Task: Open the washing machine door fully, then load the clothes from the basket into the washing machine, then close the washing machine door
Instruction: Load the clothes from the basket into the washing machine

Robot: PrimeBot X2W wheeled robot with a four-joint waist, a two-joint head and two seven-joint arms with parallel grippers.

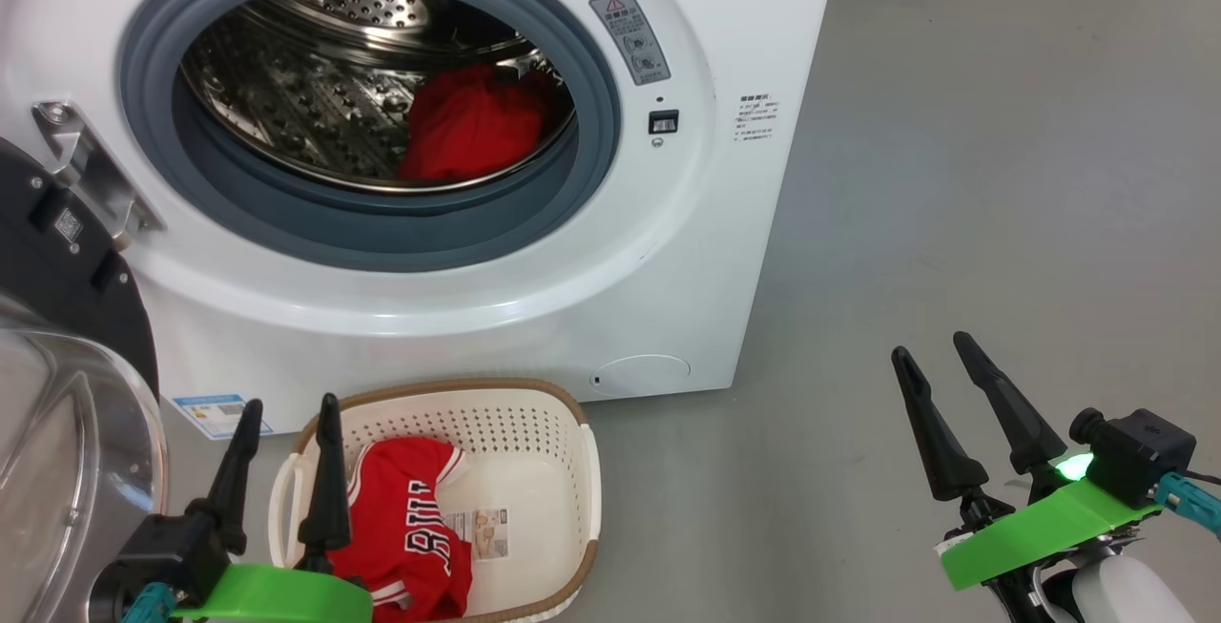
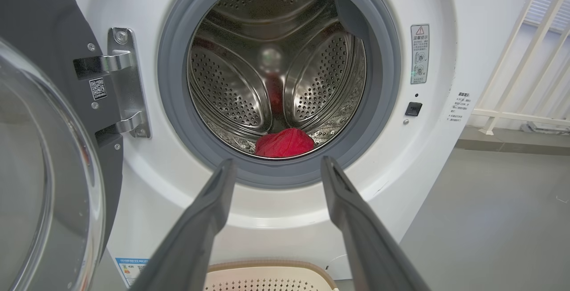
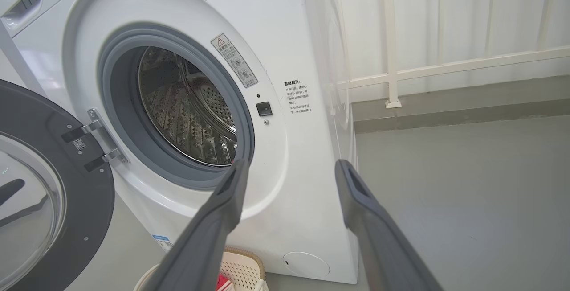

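Both sets of fingers are spread wide w/ nothing in them. My left gripper (image 1: 291,404) sits by the left side of the small cream perforated plastic basket (image 1: 534,413), fingers aimed at the big white front-loading washing machine (image 1: 744,222). My right gripper (image 1: 933,346) is parked over the bare grey floor (image 1: 954,175), well apart from everything, prob. so it doesn't crowd the reach.

The round glossy black door w/ its bulging glass bowl (image 1: 57,251) is swung out to my left on its steel hinge (image 2: 127,81), so the mouth is unobstructed. I'd call step one done.

One bunched red garment (image 1: 472,122) lies low in the perforated steel drum (image 1: 305,98), toward the right. A red jersey w/ white trim and lettering (image 1: 410,528) lies in the basket, against its left wall, a sticker beside it on the bottom.

The basket stands at the machine's foot, just below the opening, so the lift is short. Next, imo: left arm dips and pinches the jersey. Door's glass is close on my left, so watch the elbow.
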